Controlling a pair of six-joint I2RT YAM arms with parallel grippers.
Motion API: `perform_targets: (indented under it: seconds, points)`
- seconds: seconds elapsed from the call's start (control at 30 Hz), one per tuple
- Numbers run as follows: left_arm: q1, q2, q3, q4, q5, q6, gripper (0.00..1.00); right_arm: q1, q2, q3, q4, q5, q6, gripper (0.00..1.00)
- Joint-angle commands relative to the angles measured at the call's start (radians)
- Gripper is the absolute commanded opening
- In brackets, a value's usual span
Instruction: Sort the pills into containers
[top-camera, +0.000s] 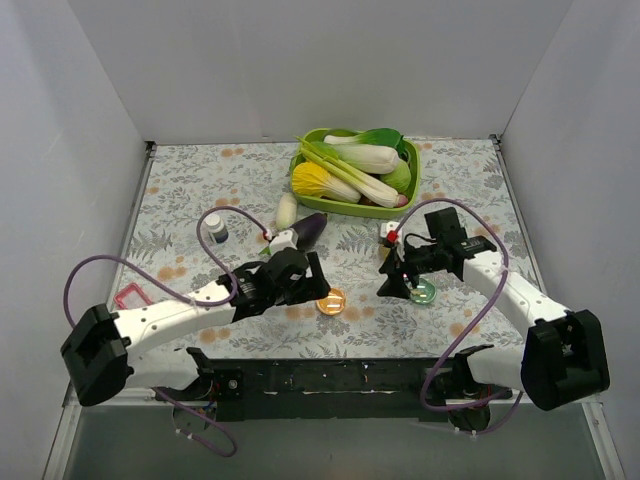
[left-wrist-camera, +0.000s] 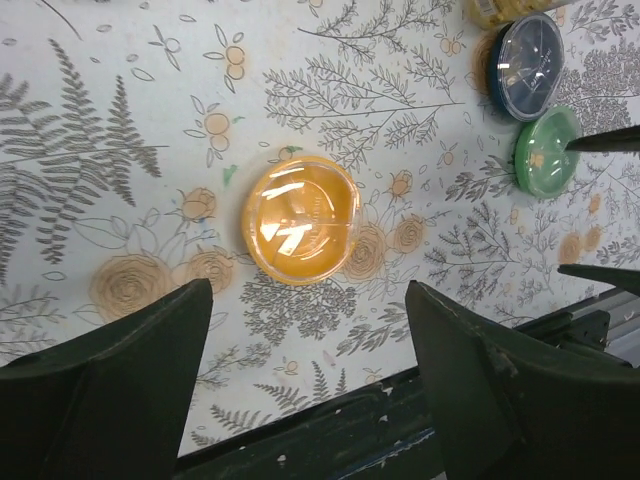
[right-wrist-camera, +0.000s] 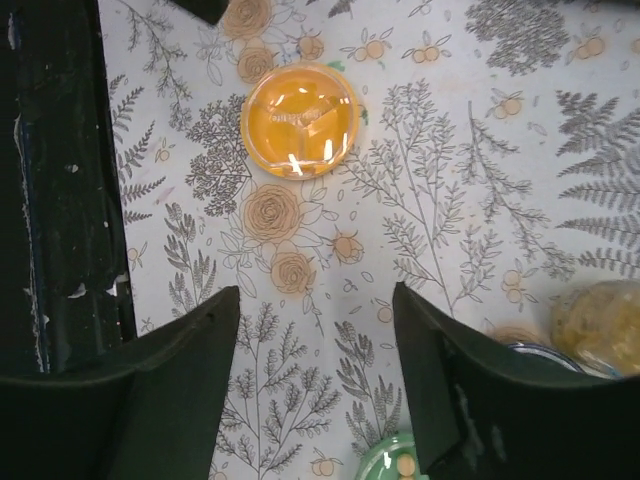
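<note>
Glossy round orange dish (left-wrist-camera: 300, 220) near the bench's (top-camera: 200, 180) front edge
left gripper (left-wrist-camera: 308, 300), right gripper (right-wrist-camera: 315, 300) both released, empty; translucent green dish (left-wrist-camera: 545, 150), dark blue dish (left-wrist-camera: 527, 65) alongside.

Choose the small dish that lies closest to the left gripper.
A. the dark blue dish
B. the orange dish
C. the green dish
B: in the left wrist view the orange dish lies just ahead of the left gripper, whose jaws stand open, while the green dish and the dark blue dish sit far off near the edge of the picture.
</note>
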Motion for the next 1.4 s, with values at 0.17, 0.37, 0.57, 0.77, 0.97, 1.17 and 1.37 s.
perform_targets:
  seconds: [0.17, 0.37, 0.57, 0.77, 0.97, 1.17, 1.37]
  points:
    - [0.138, -0.145, -0.182, 0.064, 0.070, 0.014, 0.41, 0.230, 0.132, 0.029, 0.132, 0.195, 0.385, 0.43]
    - [0.175, -0.034, -0.165, 0.096, 0.081, 0.091, 0.27, 0.268, 0.231, 0.038, 0.235, 0.237, 0.580, 0.43]
    - [0.176, 0.110, -0.156, 0.199, 0.165, 0.129, 0.21, 0.299, 0.278, 0.052, 0.220, 0.309, 0.575, 0.27]
    - [0.160, 0.179, -0.157, 0.288, 0.242, 0.134, 0.19, 0.308, 0.316, 0.056, 0.209, 0.326, 0.568, 0.23]
    - [0.103, 0.231, -0.136, 0.311, 0.293, 0.119, 0.18, 0.308, 0.315, 0.066, 0.191, 0.341, 0.558, 0.24]
    - [0.022, 0.239, -0.142, 0.334, 0.290, 0.063, 0.18, 0.304, 0.289, 0.090, 0.145, 0.451, 0.519, 0.30]
    - [-0.009, 0.239, -0.145, 0.337, 0.279, 0.030, 0.18, 0.268, 0.225, 0.124, 0.051, 0.499, 0.442, 0.58]
